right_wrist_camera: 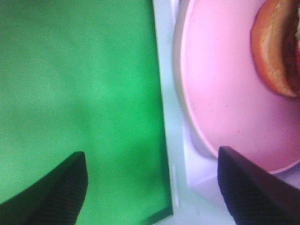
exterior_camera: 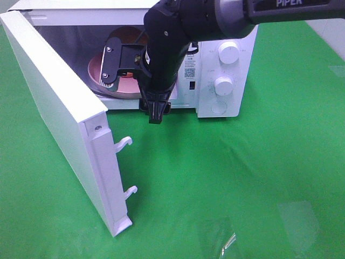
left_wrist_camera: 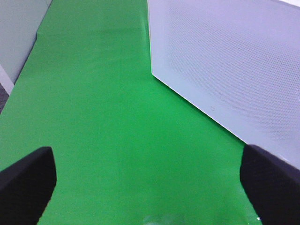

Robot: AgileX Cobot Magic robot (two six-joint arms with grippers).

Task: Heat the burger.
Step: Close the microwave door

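High view, step: loading looks finished; pink plate (exterior_camera: 96, 73) sits inside the microwave (exterior_camera: 245, 69), door (exterior_camera: 54, 108) standing wide open, heating not begun
High view, next: right arm (exterior_camera: 178, 32) must clear the cavity mouth, then the door needs pushing shut till its latch hooks (exterior_camera: 124, 143) seat, then a knob (exterior_camera: 223, 84) needs turning
High view, right jaws: at the cavity mouth over the plate; spread unclear from here
Left wrist, left jaws: spread wide, nothing between them, hanging over the green desk (left_wrist_camera: 103, 117) near the door's outer face, apart from it
Right wrist, burger (right_wrist_camera: 276, 51): on the plate, off toward one side, only partly in frame
Right wrist, right jaws: wide apart, gripping nothing; one fingertip (right_wrist_camera: 253, 187) overlaps the plate rim, contact cannot be told
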